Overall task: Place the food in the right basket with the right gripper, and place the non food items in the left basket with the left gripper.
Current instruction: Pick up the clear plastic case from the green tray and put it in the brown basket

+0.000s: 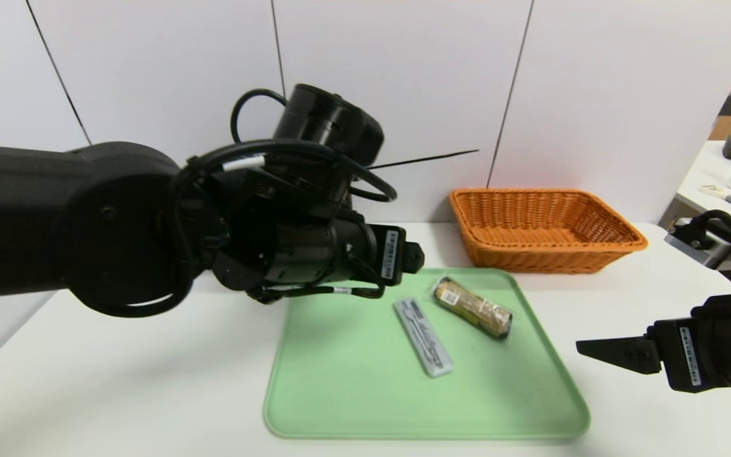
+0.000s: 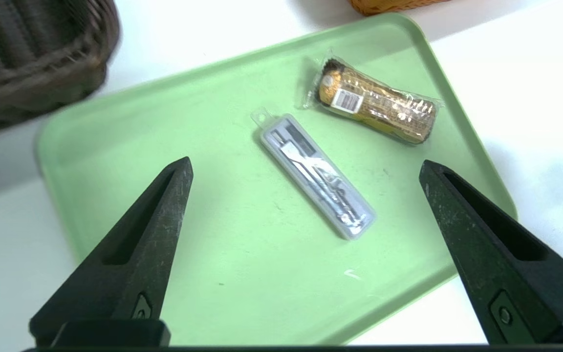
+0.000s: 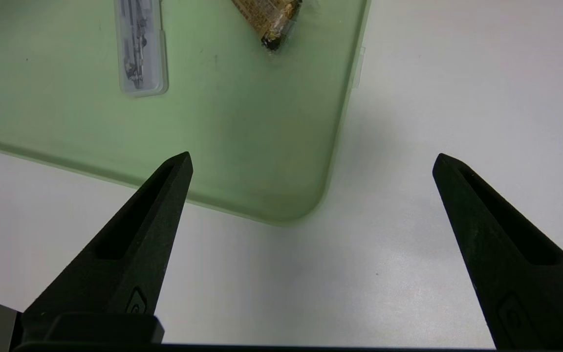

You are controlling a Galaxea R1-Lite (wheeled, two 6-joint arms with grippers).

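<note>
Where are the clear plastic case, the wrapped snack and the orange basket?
clear plastic case (image 2: 316, 175), left wrist view, middle of its lid
wrapped snack (image 2: 378, 105), left wrist view, middle of the wrapper
orange basket (image 1: 616, 230), head view, right rim

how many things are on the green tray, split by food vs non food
Food: 1, the wrapped snack roll
Non food: 1, the clear plastic case with metal tools inside
Total: 2, both lying on the green tray
</note>
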